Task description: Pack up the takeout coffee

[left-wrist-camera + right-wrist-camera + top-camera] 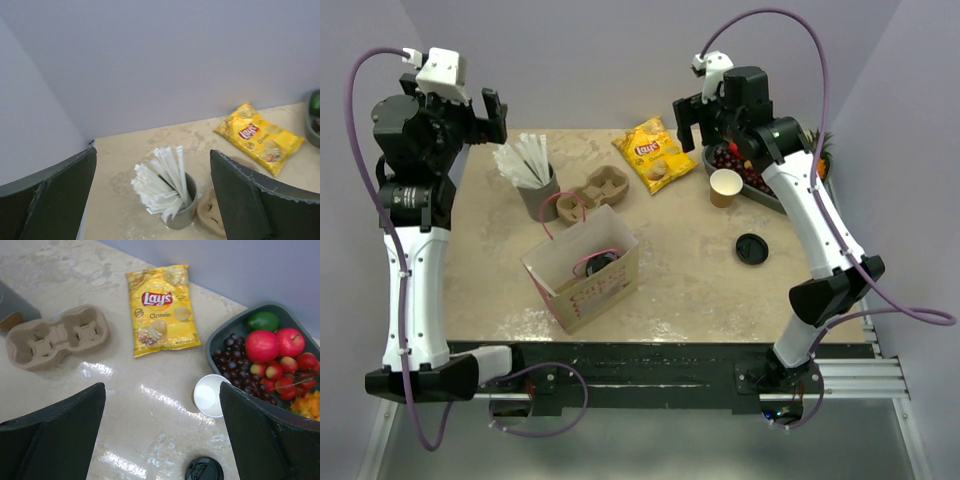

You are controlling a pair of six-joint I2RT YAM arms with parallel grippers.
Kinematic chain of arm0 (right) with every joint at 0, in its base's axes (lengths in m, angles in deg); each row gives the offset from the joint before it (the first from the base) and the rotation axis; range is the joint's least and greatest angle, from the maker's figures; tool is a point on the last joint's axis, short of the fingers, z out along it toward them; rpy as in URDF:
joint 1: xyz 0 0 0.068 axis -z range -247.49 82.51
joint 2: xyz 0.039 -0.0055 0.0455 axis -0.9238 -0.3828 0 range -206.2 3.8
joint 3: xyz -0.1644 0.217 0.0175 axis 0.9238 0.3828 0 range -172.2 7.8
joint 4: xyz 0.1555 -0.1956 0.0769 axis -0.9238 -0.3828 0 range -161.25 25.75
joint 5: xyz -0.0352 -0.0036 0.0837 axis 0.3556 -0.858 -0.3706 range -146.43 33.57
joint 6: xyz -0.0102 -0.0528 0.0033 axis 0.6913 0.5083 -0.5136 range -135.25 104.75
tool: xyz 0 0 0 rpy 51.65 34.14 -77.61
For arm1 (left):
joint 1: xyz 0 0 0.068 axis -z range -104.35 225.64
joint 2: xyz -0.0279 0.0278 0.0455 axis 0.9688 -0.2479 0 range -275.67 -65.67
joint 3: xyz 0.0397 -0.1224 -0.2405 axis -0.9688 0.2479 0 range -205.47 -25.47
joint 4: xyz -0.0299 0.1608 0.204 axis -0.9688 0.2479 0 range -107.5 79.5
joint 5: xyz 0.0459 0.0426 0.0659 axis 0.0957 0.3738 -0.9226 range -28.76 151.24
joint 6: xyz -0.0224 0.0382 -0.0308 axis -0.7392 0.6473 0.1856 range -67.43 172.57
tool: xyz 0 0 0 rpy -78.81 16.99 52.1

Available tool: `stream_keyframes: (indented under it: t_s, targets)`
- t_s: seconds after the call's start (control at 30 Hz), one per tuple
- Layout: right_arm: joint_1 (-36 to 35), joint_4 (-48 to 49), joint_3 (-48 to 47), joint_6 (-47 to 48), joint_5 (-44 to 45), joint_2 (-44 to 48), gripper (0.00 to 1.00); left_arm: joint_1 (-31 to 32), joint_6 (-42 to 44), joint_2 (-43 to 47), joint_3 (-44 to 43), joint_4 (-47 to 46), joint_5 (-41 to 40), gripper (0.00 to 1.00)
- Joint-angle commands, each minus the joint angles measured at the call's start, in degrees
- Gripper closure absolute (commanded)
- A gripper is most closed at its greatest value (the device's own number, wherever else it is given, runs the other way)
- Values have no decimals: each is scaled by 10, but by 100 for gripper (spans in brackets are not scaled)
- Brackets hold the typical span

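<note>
A beige paper bag [605, 290] with pink handles stands open in the middle of the table. Inside it a round black lid shows, the top of the takeout coffee [603, 263]; the bag's walls hide the cup body. My left gripper [495, 115] is raised over the far left corner, open and holding nothing. In the left wrist view the left gripper [152, 155] looks down past its two spread dark fingers at the straw cup. My right gripper [688, 120] hangs high at the far right, also open and holding nothing. Seen from its wrist, the right gripper [162, 387] has mostly bare tabletop between its fingers.
A grey cup of white wrapped straws [535, 185] [172, 200] and a cardboard cup carrier [588, 193] [57, 335] sit behind the bag. A yellow chip bag [653, 153] [161, 307], a lidless tan cup [725, 186] [210, 395], a loose black lid [752, 248] [204, 469] and a fruit tray [767, 197] [235, 322] lie to the right.
</note>
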Motion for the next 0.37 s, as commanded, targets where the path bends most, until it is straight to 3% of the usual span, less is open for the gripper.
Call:
stream_keyframes:
  t_s: [0.0,0.33]
  targets:
    - [4,39,-33,-34,101,24,1,-6,-8,-23,-2,-29,-140,1]
    - [3,70,-141,4,167,28,1,-12,-27,-62,-32,-34,-202,1]
